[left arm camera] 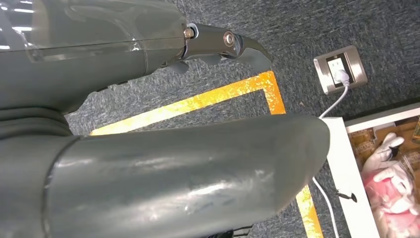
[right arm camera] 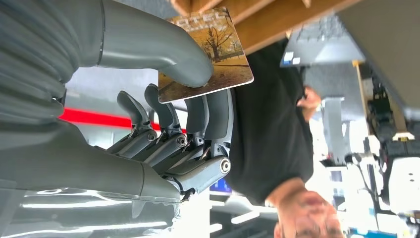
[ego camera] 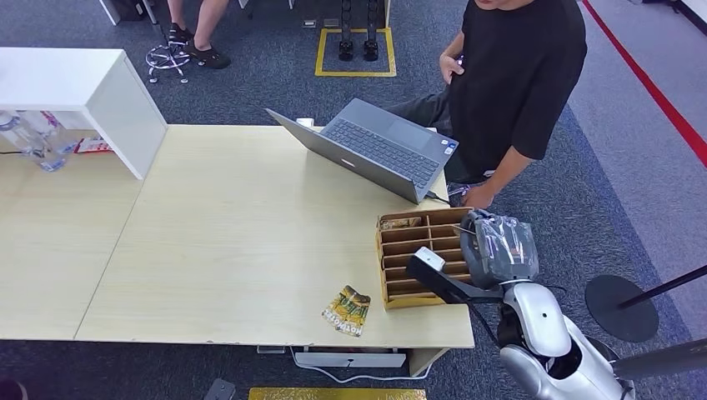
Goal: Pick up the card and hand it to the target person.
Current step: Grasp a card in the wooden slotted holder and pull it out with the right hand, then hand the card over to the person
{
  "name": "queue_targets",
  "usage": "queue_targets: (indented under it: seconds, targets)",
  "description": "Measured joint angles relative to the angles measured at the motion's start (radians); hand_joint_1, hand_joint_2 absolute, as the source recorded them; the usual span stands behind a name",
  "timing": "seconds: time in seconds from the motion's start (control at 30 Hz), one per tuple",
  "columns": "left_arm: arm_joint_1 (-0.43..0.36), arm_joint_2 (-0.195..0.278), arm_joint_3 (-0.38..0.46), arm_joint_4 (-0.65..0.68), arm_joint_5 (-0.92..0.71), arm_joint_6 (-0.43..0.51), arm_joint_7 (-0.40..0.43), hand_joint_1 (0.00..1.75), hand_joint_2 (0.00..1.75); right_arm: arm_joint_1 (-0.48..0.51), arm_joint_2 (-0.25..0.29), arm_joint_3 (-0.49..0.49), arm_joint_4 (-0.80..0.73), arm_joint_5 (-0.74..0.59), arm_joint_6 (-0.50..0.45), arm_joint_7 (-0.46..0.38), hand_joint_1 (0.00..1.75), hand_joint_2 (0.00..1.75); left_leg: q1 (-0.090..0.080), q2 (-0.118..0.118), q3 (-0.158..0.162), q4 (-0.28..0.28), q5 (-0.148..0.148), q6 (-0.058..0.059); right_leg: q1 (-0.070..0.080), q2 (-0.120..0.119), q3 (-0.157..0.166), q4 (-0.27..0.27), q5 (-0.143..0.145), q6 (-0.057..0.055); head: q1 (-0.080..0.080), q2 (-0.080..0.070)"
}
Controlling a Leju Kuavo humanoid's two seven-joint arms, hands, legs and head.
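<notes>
The right robot hand (right arm camera: 163, 124) held the card (right arm camera: 210, 52), thumb pressed on its printed face and darker fingers (right arm camera: 218, 111) behind it, so the card was clamped between them. In the right wrist view the card was clear of the wooden organizer (right arm camera: 267, 22), and a person (right arm camera: 270, 114) in a black shirt showed just beyond it.

From the head view, the right robot hand (ego camera: 498, 247), wrapped in clear plastic, sat at the organizer's (ego camera: 421, 258) 3 o'clock edge, near the worktop's (ego camera: 233, 242) 4 o'clock corner. The card itself could not be made out there, hidden by the hand. The organizer, a tray of narrow slots, lay on the pale wood worktop, and some cards rested in its far slot at 12 o'clock.

A small stack of yellow-green cards (ego camera: 347, 310) lay flat on the worktop at the organizer's 8 o'clock, near but apart from it, close to the near edge. An open grey laptop (ego camera: 375, 150) stood at the organizer's 11 o'clock. The person (ego camera: 508, 83) stood at the organizer's 1 o'clock, off the worktop's corner, one hand lowered toward the organizer's far corner.

The left robot hand (left arm camera: 218, 47) hung over the blue-grey carpet, above yellow floor tape (left arm camera: 198, 101) and a floor socket (left arm camera: 341, 69). Its fingers held nothing; they appeared apart.
</notes>
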Motion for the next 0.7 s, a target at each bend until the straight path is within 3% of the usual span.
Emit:
queue_targets:
  seconds: [0.23, 0.43, 0.6, 0.7]
  targets:
    - [0.0, 0.0, 0.0, 0.0, 0.002, 0.0, -0.006, 0.0, 0.0, -0.013, -0.013, -0.011, -0.092, 0.005, 0.041, -0.006, 1.44, 1.75, 0.0, 0.0, 0.0, 0.0, 0.0, 0.0, 0.0, 0.0, 0.0, 0.0, 0.0, 0.0, 0.0, 0.0]
    - [0.0, 0.0, 0.0, 0.0, 0.004, 0.0, -0.009, 0.0, 0.0, -0.034, -0.015, -0.033, -0.137, -0.165, 0.002, -0.048, 1.45, 1.75, 0.0, 0.0, 0.0, 0.0, 0.0, 0.0, 0.0, 0.0, 0.0, 0.0, 0.0, 0.0, 0.0, 0.0]
    - [0.0, 0.0, 0.0, 0.0, 0.001, 0.0, -0.008, 0.0, 0.0, -0.058, -0.017, -0.06, -0.151, -0.236, -0.029, -0.07, 1.36, 1.75, 0.0, 0.0, 0.0, 0.0, 0.0, 0.0, 0.0, 0.0, 0.0, 0.0, 0.0, 0.0, 0.0, 0.0]
    - [-0.001, 0.001, 0.0, 0.0, -0.009, -0.001, -0.003, 0.0, 0.0, -0.087, -0.021, -0.076, -0.148, -0.231, -0.041, -0.081, 1.38, 1.75, 0.0, 0.0, 0.0, 0.0, 0.0, 0.0, 0.0, 0.0, 0.0, 0.0, 0.0, 0.0, 0.0, 0.0]
